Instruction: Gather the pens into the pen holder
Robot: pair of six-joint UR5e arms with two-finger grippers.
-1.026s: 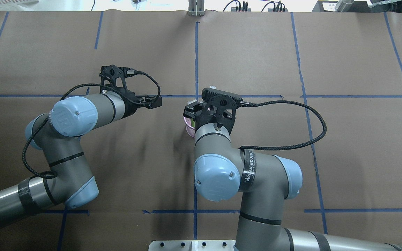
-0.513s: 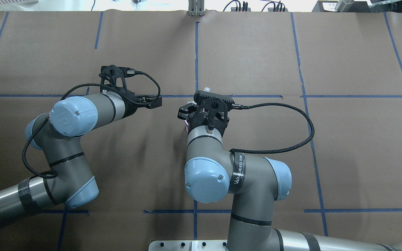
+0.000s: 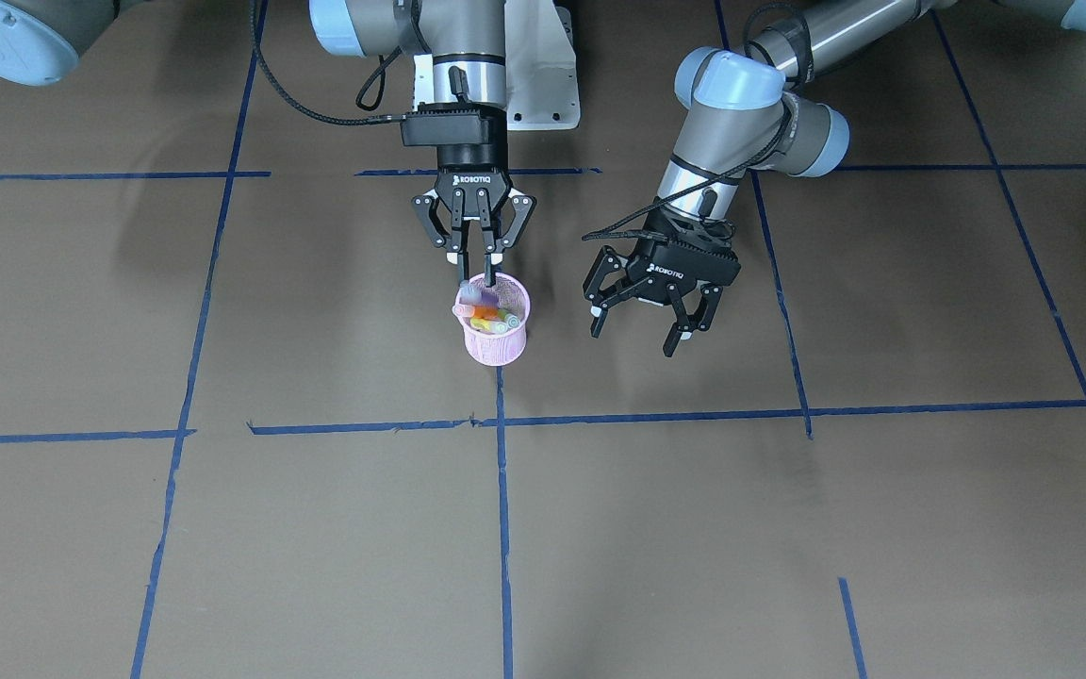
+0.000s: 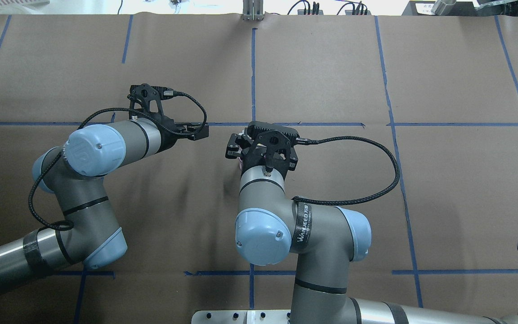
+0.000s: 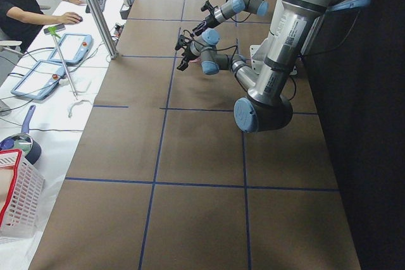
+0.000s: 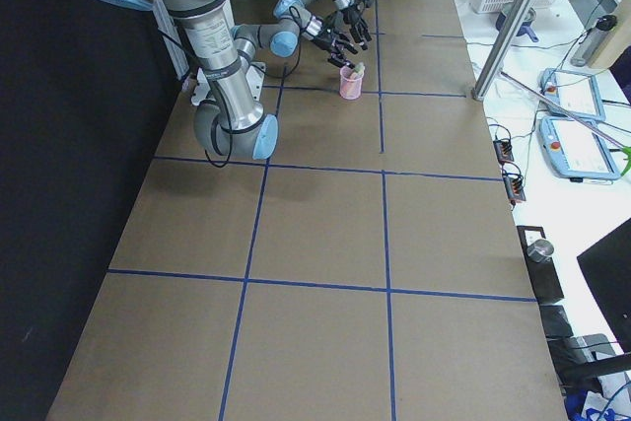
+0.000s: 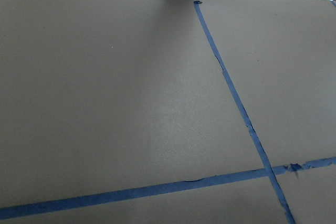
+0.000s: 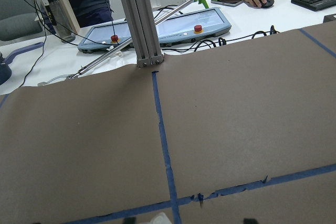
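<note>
The right gripper [image 3: 477,280] is held directly over the pen holder [image 3: 498,347], fingers opening. The blurred purple pen [image 3: 468,300] at the rim is being released. The orange pen [image 3: 485,313] and green pen [image 3: 506,325] are seen inside. The left gripper [image 3: 638,338] is spread wide beside the holder, nothing held.

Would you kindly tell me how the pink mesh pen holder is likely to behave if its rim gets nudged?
The pen holder looks like thin wire mesh, so it is probably light and easily slid. Pens lean inside it, and the right pincer is releasing the purple pen at its rim, so a sideways nudge might tip it.
</note>
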